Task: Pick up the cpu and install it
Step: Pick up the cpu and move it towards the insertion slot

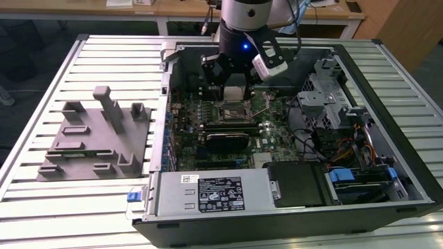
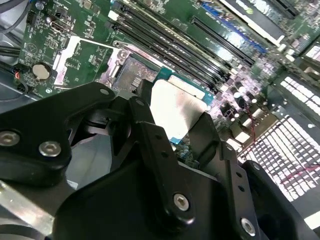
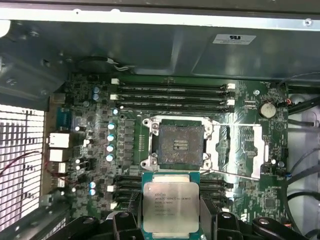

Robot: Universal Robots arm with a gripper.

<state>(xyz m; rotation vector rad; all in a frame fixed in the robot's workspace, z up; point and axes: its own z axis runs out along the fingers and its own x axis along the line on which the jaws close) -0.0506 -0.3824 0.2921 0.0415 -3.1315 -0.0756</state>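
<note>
Silvery metal tops the cpu, which is clamped by two opposite edges between the black fingers of the gripper. The jaws are closed to the chip's width. The first wrist view shows the socket just ahead of the held chip, unoccupied, with its retaining frame folded back to one side. The exterior view adds the wider setting: the gripper hangs inside the open computer case, above the motherboard, with the chip clear of the socket. A grey fixture plate lies well away from the gripper, outside the case.
</note>
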